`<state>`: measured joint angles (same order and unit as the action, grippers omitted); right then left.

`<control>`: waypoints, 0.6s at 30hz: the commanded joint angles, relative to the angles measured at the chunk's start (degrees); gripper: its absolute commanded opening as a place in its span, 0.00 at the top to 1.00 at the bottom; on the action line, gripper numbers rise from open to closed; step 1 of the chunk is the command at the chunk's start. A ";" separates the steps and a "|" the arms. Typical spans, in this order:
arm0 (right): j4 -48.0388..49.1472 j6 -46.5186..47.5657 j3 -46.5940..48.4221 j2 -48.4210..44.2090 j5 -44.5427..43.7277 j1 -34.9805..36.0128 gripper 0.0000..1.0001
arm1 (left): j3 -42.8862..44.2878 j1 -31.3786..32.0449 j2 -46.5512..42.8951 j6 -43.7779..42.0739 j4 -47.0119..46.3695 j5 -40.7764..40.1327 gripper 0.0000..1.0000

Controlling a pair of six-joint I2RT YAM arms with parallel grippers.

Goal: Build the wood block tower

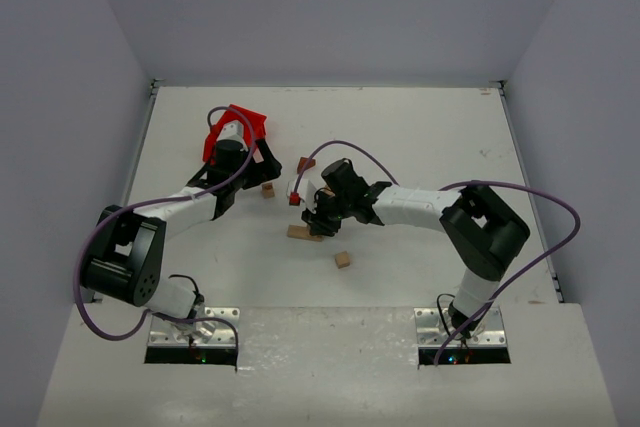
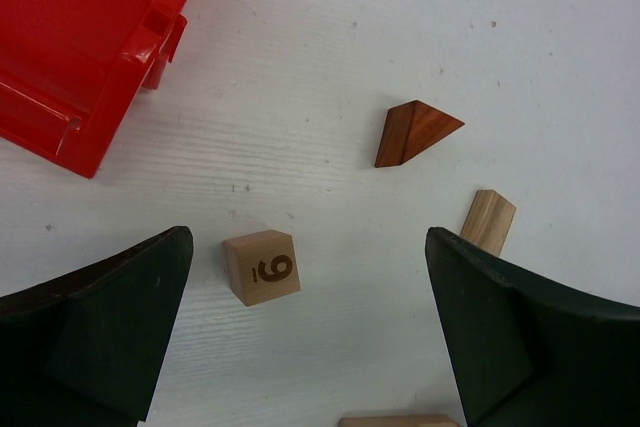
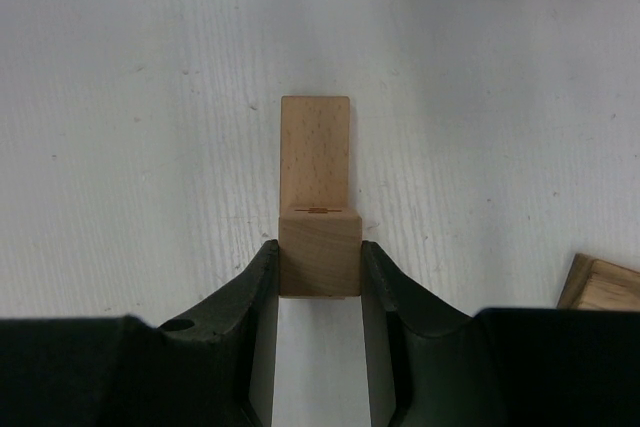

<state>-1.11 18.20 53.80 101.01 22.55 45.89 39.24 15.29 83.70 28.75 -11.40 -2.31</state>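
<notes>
1. Claws of both arms are pictured low over the white bench (image 1: 420,137), with the loose pieces of the wood block tower scattered near its middle.
2. The right claw (image 3: 318,269) is closed narrowly on a pale cube (image 3: 318,247), which is pinched by its two side faces.
3. The pale cube is held at the near end of a pale slab (image 3: 315,147) that lies flat on the bench. Whether the two pieces are touching cannot be told from the wrist view.
4. The left claw (image 2: 310,322) is spread wide and nothing is held in it.
5. A numbered cube (image 2: 262,267), stamped with a 9, is seen on the bench between the left claw's fingers. It is nearer the left-hand one in the wrist view and is touched by neither.
6. The reddish-brown wedge (image 2: 412,133) is shown lying beyond the numbered cube and apart from it. A narrow tan block (image 2: 489,220) is partly hidden behind the other finger.
7. A red bin (image 2: 90,47) is seen at the upper left of the left wrist view, well apart from the wedge.
8. A lone cube (image 1: 343,260) is seen on the bench nearer the arm bases, apart from the other pieces.
</notes>
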 commanded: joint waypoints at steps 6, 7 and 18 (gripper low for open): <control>1.37 -0.11 2.08 -0.03 0.83 0.25 0.71 | 1.38 0.34 0.41 -0.28 -2.58 0.48 0.00; 1.37 -0.09 2.09 -0.03 0.83 0.25 0.71 | 1.36 0.36 0.41 -0.28 -2.52 0.52 0.00; 1.28 -0.09 2.27 0.42 0.57 0.34 0.64 | 1.45 0.36 0.50 -0.28 -2.40 0.37 0.00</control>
<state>-1.15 18.15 53.84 101.32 22.57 45.89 39.27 15.29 84.27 28.75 -11.38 -2.31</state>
